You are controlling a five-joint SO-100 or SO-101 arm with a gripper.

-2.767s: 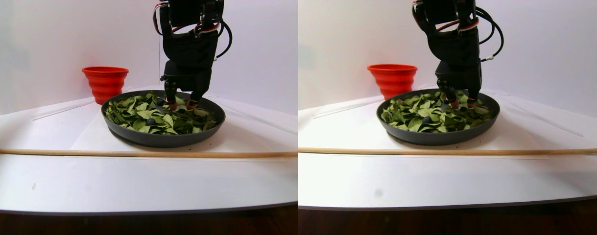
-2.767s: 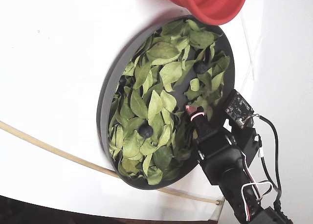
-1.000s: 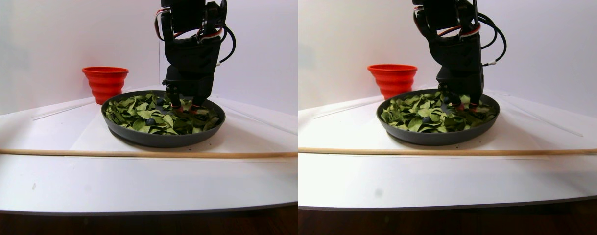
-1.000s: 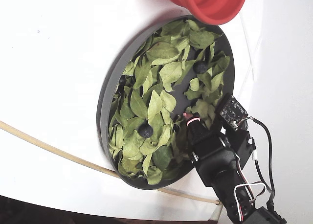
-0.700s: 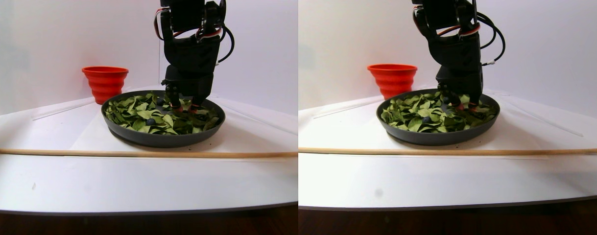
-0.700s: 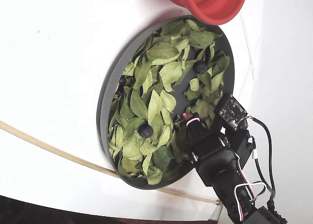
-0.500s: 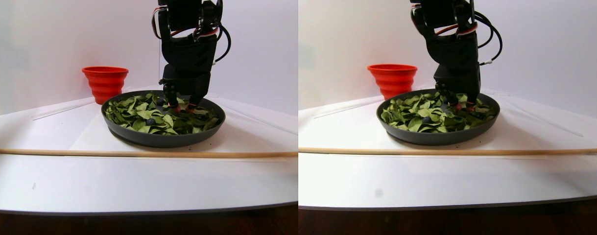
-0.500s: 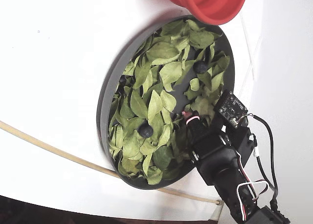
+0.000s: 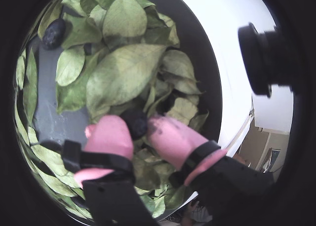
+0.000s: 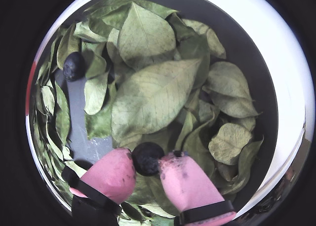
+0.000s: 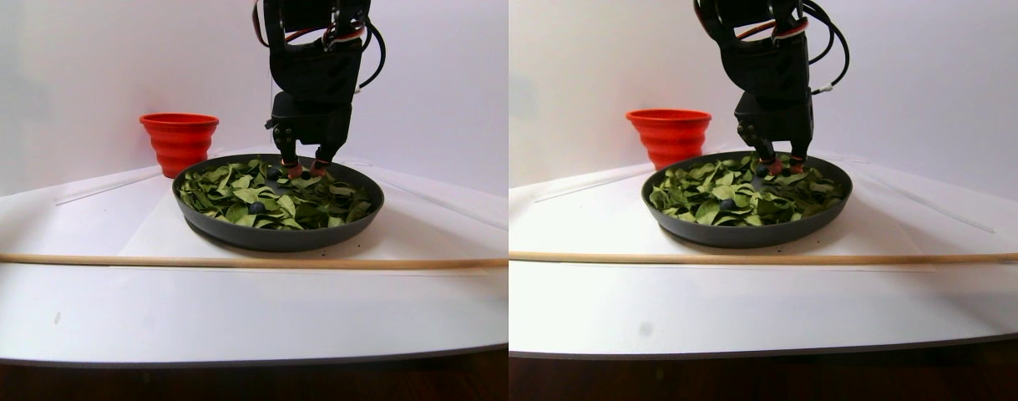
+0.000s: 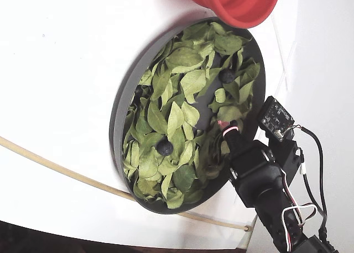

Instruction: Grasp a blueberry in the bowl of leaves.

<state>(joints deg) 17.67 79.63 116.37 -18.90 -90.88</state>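
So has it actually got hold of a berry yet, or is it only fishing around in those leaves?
Done: the end effector is down in the dark grey bowl of leaves, its pink fingertips on either side of a blueberry. In hand: closing on it; a firm grip isn't certain. Left: lifting it clear. Another blueberry lies untouched.

Red bowl (image 12: 232, 4) cut off — only its rim shows.

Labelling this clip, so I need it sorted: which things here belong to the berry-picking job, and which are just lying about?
Job:
- hand
- blueberry between its fingers
- dark grey bowl
- leaves

Lying about:
- red ribbed bowl
- wooden stick
- other blueberries in the leaves
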